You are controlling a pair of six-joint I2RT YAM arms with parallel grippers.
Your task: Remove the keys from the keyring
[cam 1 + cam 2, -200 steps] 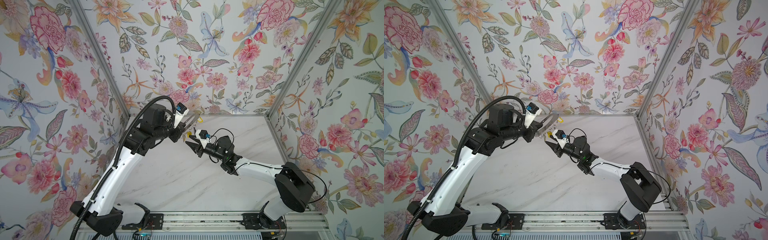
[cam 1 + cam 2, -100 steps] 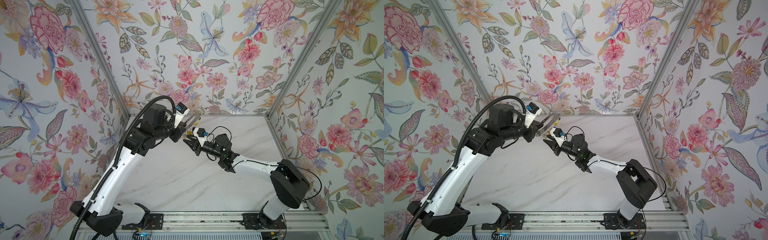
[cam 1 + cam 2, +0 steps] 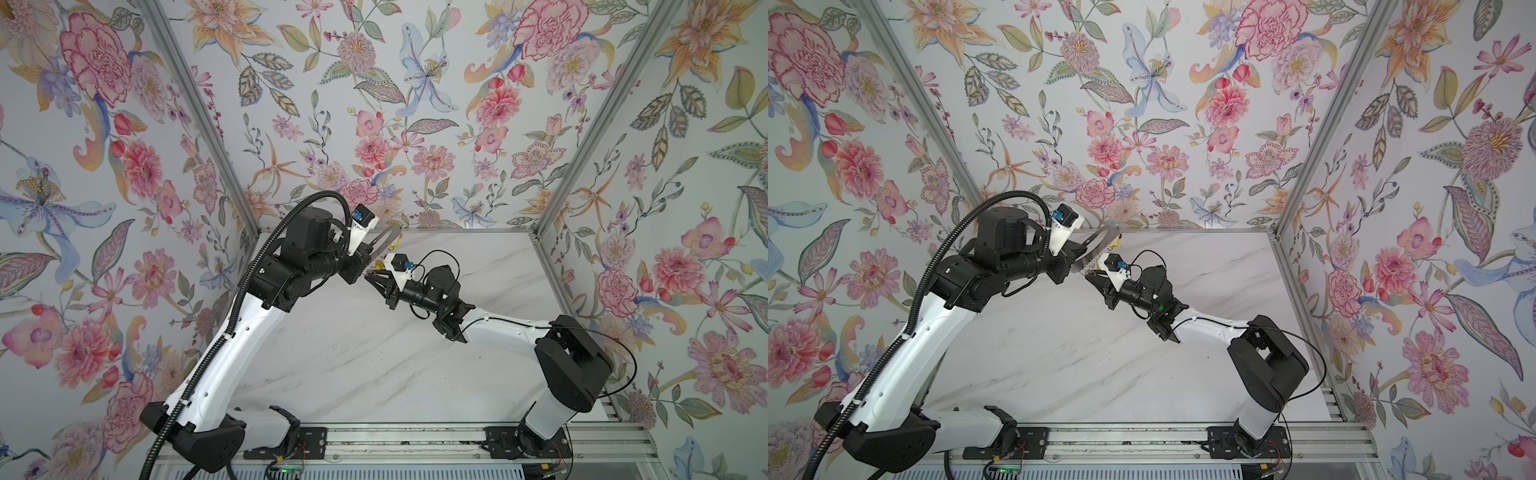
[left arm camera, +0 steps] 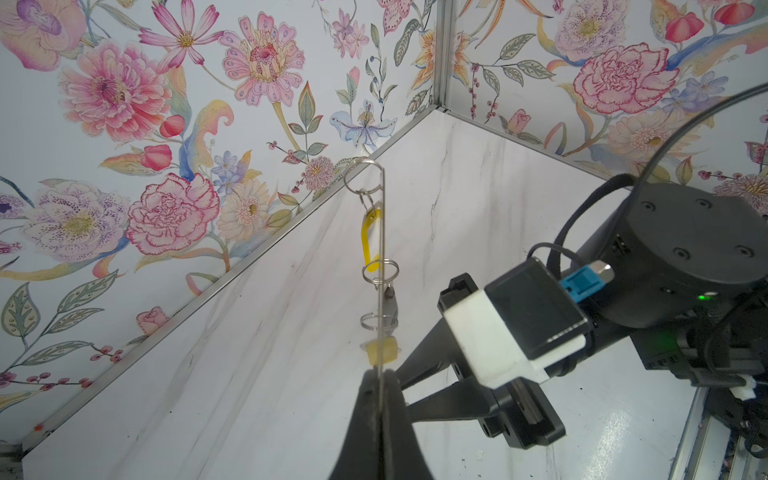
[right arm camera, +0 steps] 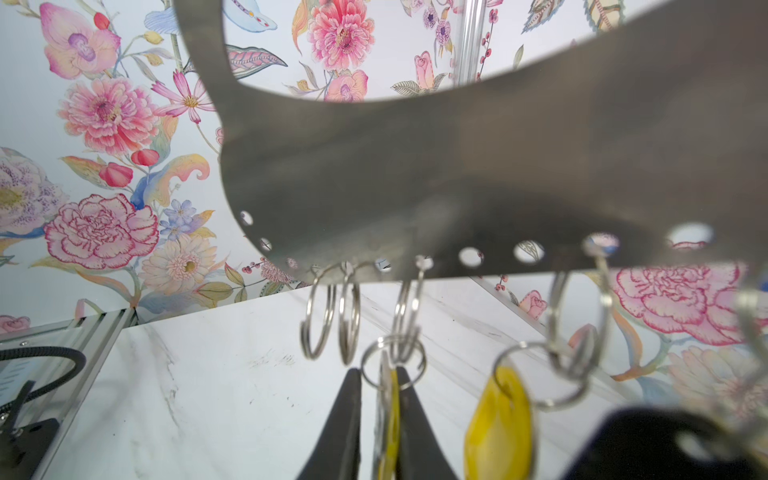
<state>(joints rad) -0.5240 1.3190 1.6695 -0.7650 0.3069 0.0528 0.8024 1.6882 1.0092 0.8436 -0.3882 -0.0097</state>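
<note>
My left gripper (image 4: pixel 379 374) is shut on one end of the keyring (image 5: pixel 457 166), a flat grey metal strip held up over the back of the table in both top views (image 3: pixel 384 243) (image 3: pixel 1096 249). Split rings hang from holes along its lower edge. A key with a yellow tag (image 5: pixel 390 415) hangs from one ring, and my right gripper (image 5: pixel 380 374) has its jaws drawn in narrowly around it. Beside it hangs another yellow tag (image 5: pixel 498 415). Two rings (image 5: pixel 318 316) hang bare. In the top views the right gripper (image 3: pixel 368 276) sits just under the strip.
The white marble tabletop (image 3: pixel 374 353) lies below both arms. Floral walls close in the left, back and right sides. A metal rail (image 3: pixel 395 440) with the arm bases runs along the front. The right arm's black cable (image 3: pixel 436 257) loops above its wrist.
My right gripper has moved back and left, up under the keyring, and its jaws have narrowed around a hanging key. The left arm has kept the keyring still.
</note>
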